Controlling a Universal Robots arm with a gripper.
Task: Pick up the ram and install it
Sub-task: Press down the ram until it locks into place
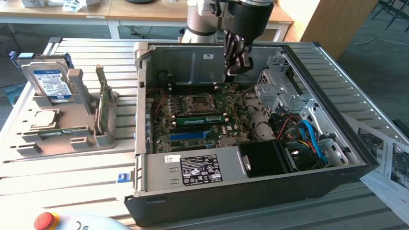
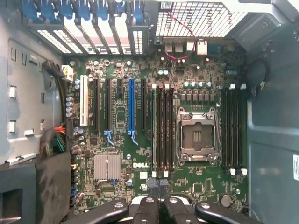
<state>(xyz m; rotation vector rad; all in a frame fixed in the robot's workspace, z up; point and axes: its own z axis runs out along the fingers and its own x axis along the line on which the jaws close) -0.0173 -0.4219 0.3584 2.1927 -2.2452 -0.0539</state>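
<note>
Presently, case (image 1: 255, 201): black tower, side open, on the slatted table (image 1: 64, 177).
Motherboard (image 2: 205, 179): green, printed "DELL".
Gripper (image 1: 239, 68): above the motherboard, clear of the ram, fingers pressed together, empty.
Ram (image 1: 199, 119): long, narrow green stick, standing on edge in a mid-board slot beside the CPU socket (image 1: 197, 103).
</note>
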